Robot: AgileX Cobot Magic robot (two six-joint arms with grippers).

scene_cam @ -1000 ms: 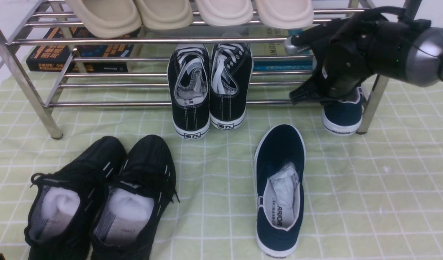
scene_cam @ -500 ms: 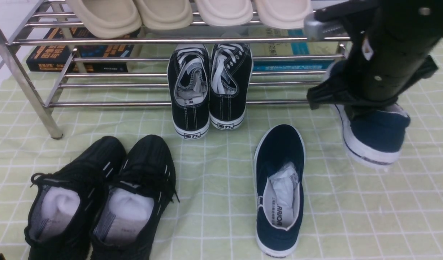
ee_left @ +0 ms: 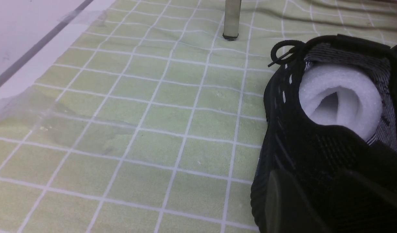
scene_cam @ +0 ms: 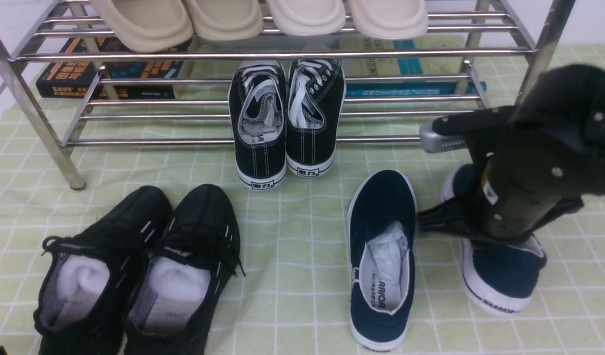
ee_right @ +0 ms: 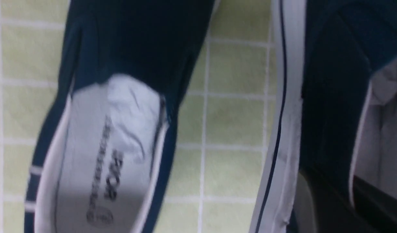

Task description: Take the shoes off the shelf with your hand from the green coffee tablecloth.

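The right claw (scene_cam: 504, 231) is clenched on the second blue shoe (scene_cam: 504, 281), off the shelf (scene_cam: 184, 54), low beside its twin (scene_cam: 381, 256) on the green cloth (scene_cam: 292, 236). Next, I think: set it down flat, then let go.

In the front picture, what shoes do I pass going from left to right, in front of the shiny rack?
pair of black mesh sneakers → navy slip-on lying on the cloth → second navy slip-on, under the right arm
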